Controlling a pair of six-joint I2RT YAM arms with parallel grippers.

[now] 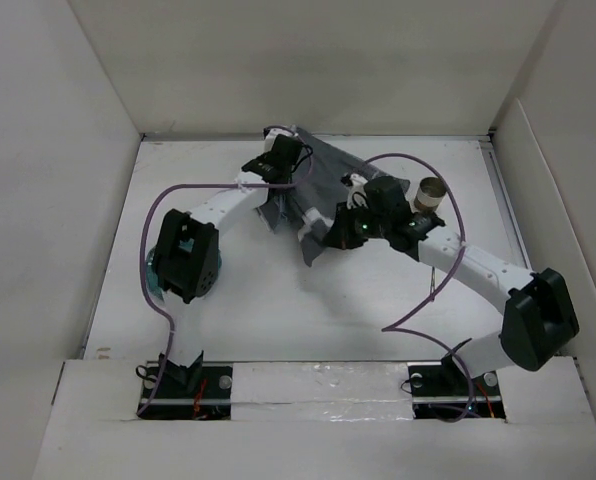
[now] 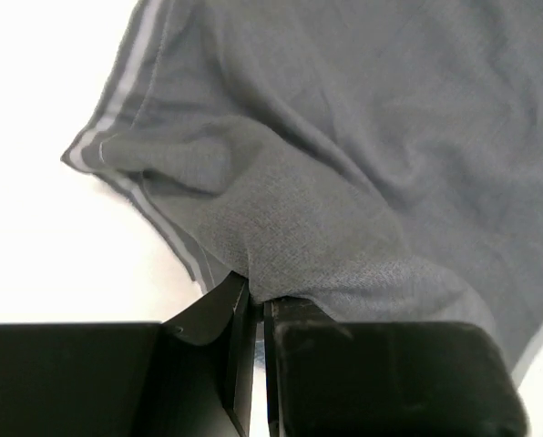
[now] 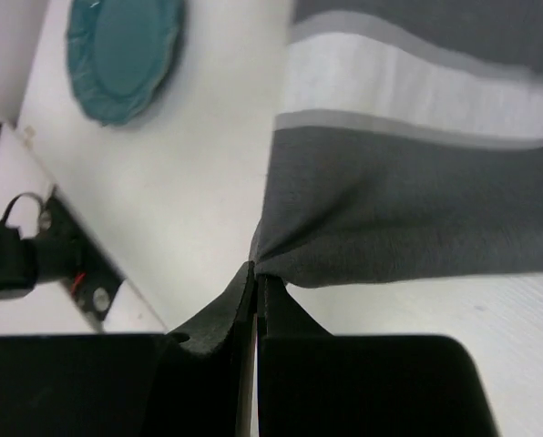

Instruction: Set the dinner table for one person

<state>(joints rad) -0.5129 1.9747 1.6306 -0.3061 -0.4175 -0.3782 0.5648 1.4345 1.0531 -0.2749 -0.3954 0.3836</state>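
The dark grey cloth mat (image 1: 323,175) with white stripes lies bunched at the back middle of the white dinner table (image 1: 278,320). My left gripper (image 1: 275,188) is shut on a fold at the mat's left edge; in the left wrist view the grey cloth (image 2: 344,182) rises straight out of the closed left gripper (image 2: 258,293). My right gripper (image 1: 325,236) is shut on the mat's near edge. The right wrist view shows the striped mat (image 3: 417,200) pinched in the right gripper (image 3: 256,271). Both grips hold the cloth well off the table.
A teal plate (image 1: 156,268) sits at the left, mostly under my left arm, and shows in the right wrist view as a plate (image 3: 124,55). A brown cup (image 1: 431,192) stands to the right of the mat. White walls surround the table.
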